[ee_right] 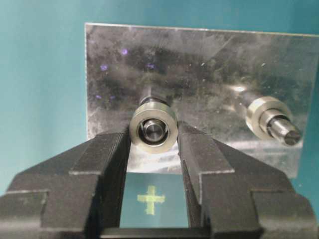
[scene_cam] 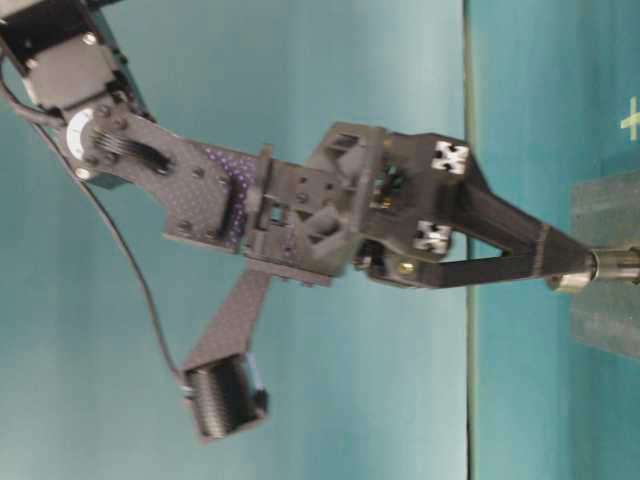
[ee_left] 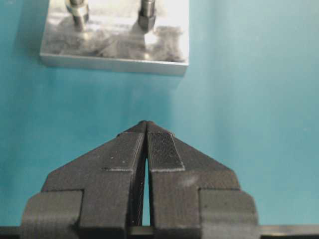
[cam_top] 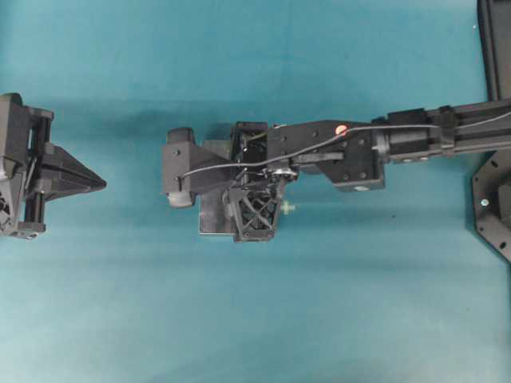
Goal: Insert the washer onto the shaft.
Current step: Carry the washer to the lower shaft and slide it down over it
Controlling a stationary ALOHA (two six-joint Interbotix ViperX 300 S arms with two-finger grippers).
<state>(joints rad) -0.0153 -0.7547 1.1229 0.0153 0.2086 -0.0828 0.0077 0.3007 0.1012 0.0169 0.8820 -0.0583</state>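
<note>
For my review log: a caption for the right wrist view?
Right gripper holds washer over a shaft on the plate.

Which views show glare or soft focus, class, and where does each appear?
Right wrist view: the metal plate carries smeared reflections and purple light specks; the washer is sharp between the right gripper fingers. Left wrist view: the plate and shafts look soft, the shut left gripper crisp. Overhead view: even light, faint shadows.

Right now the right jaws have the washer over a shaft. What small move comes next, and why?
Probably ease the right gripper straight down along the shaft. The washer sits ringed around the shaft tip, well above the metal plate, with the jaws clamped on its sides, so it looks aligned but not seated.
</note>
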